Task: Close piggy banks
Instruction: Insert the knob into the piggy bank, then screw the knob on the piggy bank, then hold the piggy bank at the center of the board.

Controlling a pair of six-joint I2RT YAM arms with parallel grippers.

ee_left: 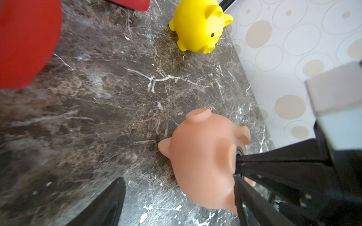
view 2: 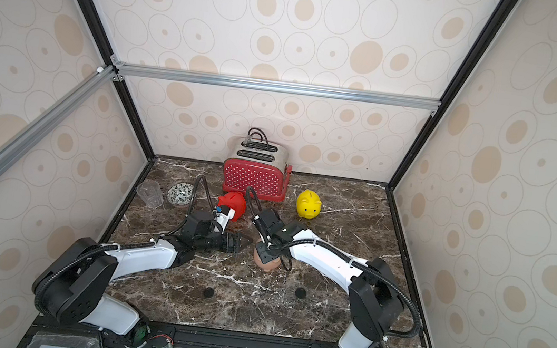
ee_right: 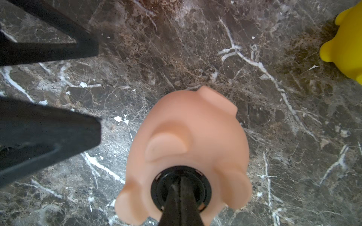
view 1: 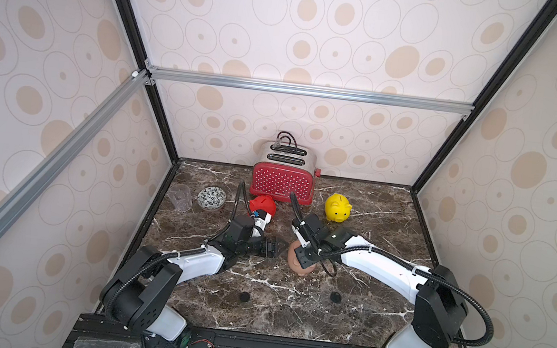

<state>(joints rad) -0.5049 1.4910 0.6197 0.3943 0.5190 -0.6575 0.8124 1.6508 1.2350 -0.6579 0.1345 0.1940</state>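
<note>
The peach pig [ee_right: 195, 127] is lying belly-up near the middle of the table [ee_right: 274, 137]. The right pincer [ee_right: 181, 180], tips together, is pressing on the black plug [ee_right: 160, 187] in its belly hole, which possibly isn't fully seated. The left pincer [ee_right: 97, 88] is hovering just beside the pig, fingers apart and empty. The red pig [view 1: 263, 205] and yellow pig [view 1: 337, 207] are resting by the toaster [view 1: 281, 182].

No text can be read. In a top view, a short line of pale lettering [view 1: 280, 194] sits low on the front of the red, white-dotted metal toaster [view 1: 282, 179], too small to make out.
</note>
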